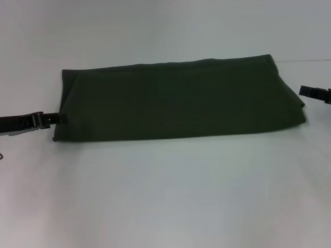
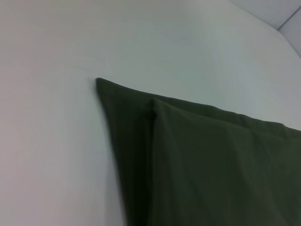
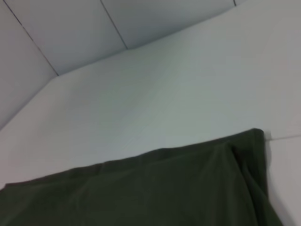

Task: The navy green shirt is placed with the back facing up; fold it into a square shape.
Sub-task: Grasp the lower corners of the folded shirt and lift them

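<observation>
The navy green shirt [image 1: 181, 98] lies on the white table as a long, flat band, folded lengthwise, with only plain fabric showing. My left gripper [image 1: 61, 118] is at the band's left end, its tip right at the cloth edge near the front corner. My right gripper [image 1: 302, 91] is just off the band's right end, level with its middle. The left wrist view shows one folded corner of the shirt [image 2: 211, 165] with an inner layer edge. The right wrist view shows another corner of the shirt [image 3: 141, 188] with soft wrinkles.
The white table [image 1: 165, 196] stretches wide in front of and behind the shirt. A thin seam line [image 1: 310, 60] runs across the table at the far right. Pale wall panels [image 3: 70, 33] rise beyond the table's far edge.
</observation>
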Controlling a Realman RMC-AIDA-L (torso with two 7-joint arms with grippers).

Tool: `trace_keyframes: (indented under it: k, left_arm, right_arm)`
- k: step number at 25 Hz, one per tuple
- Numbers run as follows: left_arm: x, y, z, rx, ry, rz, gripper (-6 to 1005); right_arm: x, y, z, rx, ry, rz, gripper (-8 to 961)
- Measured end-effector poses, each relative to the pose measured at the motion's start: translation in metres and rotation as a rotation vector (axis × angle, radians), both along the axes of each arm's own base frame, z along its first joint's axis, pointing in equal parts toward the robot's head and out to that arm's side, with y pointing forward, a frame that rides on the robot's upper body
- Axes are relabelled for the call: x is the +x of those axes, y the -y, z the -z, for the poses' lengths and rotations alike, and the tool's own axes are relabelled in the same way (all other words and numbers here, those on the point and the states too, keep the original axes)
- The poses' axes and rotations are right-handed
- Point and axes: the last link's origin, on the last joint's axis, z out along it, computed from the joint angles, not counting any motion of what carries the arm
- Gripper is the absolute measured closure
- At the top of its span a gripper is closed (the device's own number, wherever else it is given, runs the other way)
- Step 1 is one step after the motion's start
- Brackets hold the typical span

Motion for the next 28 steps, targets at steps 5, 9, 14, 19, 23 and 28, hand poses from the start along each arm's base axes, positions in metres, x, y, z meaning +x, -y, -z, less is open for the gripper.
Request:
trace_keyframes:
  k: [5, 9, 14, 19, 23, 28]
  left_arm:
    - [0.005, 0.0, -0.002, -0.048, -0.02, 0.028, 376]
    - [0.002, 0.001, -0.002, -0.068, -0.058, 0.031, 376]
    - [0.002, -0.004, -0.006, -0.041, -0.074, 0.036, 376]
    - [0.008, -0.011, -0.001, -0.051, -0.104, 0.05, 376]
    - [0.008, -0.014, 0.005, -0.058, -0.144, 0.056, 376]
    - [0.004, -0.014, 0.009, -0.049, -0.176, 0.039, 376]
  right_arm:
    - [-0.001, 0.001, 0.0, -0.043, -0.003, 0.014, 342]
    - [-0.003, 0.003, 0.001, -0.064, -0.011, 0.013, 342]
    - [-0.003, 0.005, 0.006, -0.078, -0.007, 0.006, 343]
    - [-0.003, 0.006, 0.008, -0.081, -0.002, -0.001, 342]
    - [-0.005, 0.006, 0.009, -0.09, -0.002, -0.011, 342]
    - [-0.005, 0.006, 0.009, -0.093, 0.0, -0.013, 343]
